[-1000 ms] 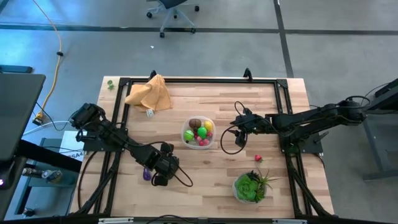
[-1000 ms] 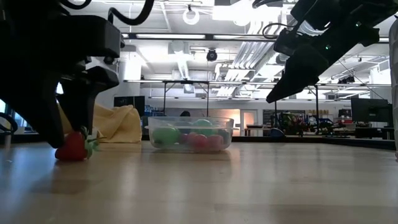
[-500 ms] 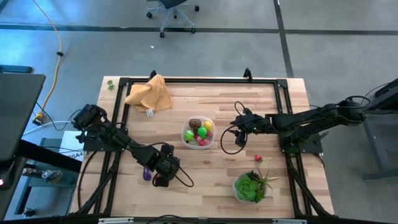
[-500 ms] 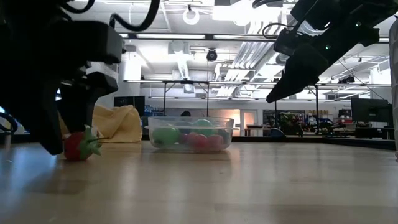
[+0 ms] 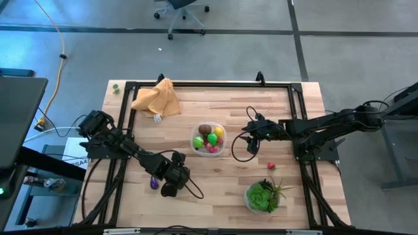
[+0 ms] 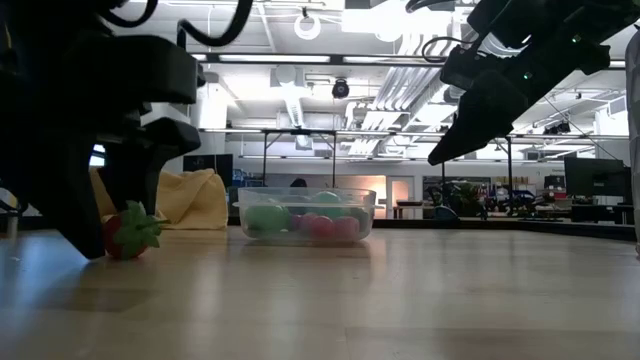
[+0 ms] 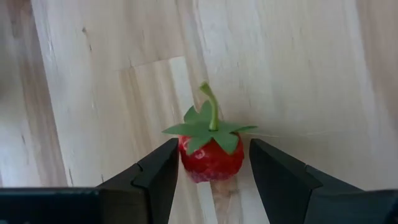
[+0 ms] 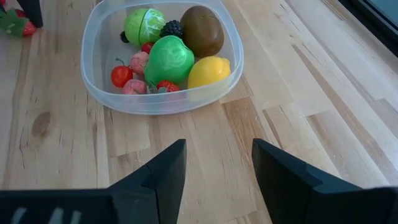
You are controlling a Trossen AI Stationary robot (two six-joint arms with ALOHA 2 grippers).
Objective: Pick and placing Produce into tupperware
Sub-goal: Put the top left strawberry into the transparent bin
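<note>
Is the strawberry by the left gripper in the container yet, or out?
Out. The strawberry lies on the bare table between the left gripper's jaws, away from the container.

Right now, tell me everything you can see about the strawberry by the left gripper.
The strawberry is a small toy, glossy red like plastic, with a flat green leafy cap and a thin green stem. It sits between the two dark fingers of the left gripper, which flank it closely on both sides. In the low view it looks slightly tilted at tabletop level; it rests on the wooden table. It lies apart from the tupperware.
</note>
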